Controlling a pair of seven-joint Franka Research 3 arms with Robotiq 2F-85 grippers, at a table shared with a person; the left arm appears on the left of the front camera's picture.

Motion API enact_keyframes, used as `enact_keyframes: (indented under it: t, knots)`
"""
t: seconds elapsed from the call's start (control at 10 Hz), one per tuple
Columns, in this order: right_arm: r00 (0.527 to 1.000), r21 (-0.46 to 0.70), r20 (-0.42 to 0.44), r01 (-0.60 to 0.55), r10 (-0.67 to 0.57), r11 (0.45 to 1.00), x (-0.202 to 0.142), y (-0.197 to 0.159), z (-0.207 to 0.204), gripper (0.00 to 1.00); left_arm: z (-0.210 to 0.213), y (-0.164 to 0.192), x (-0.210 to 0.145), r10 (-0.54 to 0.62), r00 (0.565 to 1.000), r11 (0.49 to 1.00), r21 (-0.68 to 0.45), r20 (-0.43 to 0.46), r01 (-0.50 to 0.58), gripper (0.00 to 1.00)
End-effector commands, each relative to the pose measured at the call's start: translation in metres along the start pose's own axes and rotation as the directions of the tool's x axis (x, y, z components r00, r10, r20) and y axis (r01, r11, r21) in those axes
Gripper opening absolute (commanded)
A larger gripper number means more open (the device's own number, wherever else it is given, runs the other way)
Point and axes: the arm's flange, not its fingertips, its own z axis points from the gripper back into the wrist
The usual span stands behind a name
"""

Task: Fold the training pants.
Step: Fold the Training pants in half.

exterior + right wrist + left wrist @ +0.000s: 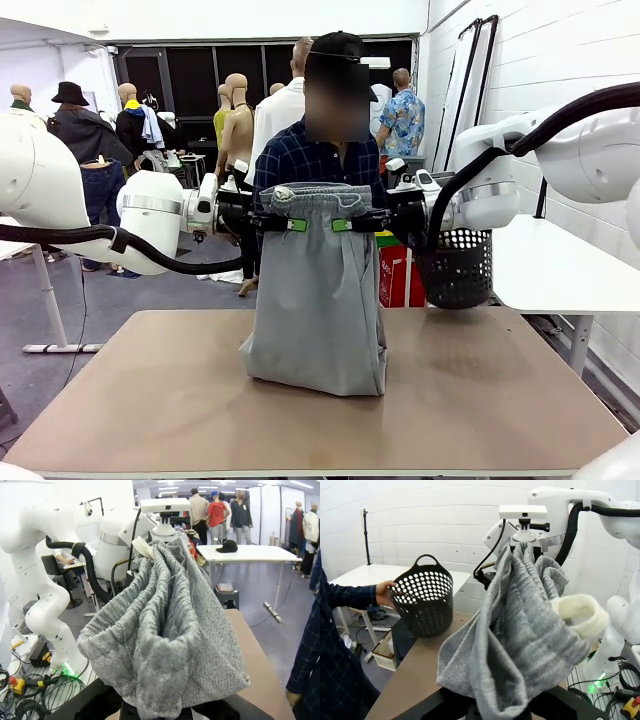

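Pants hang as a grey curtain between the two arms: the training pants [318, 300] are held up by their gathered waistband, one corner in each pincer, with the lower end hanging smooth near the table [130, 400] below. In the front view the left gripper [296, 224] comes in from nine o'clock and the right gripper [343, 225] from three o'clock, green pads facing each other across the waistband and each clamped shut on a pinch of cloth. So the garment's long axis runs straight down toward six o'clock from the line joining the pincers, and neither arm is nearer; both sit level at the top edge. In the left wrist view the fabric [520, 645] drapes thickly over the fingers, and the person's hand [384, 593] holds a black basket [424, 602] off at nine o'clock. The next fold likely turns on laying that hanging length flat.
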Motion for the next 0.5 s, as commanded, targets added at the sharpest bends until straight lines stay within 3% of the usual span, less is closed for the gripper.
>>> enact_keyframes:
  t: [0.0,0.4]
  knots:
    - [0.999,0.05,-0.035,-0.008,0.01,0.999,0.018,-0.017,-0.012,0.0,0.006,0.008,0.019,0.019,1.0,0.999,0.028,-0.022,-0.018,0.0]
    - [0.996,0.056,-0.053,-0.064,0.067,0.996,0.055,-0.049,-0.021,0.0,0.016,0.041,0.051,0.012,1.0,0.995,0.094,0.01,-0.013,0.0]
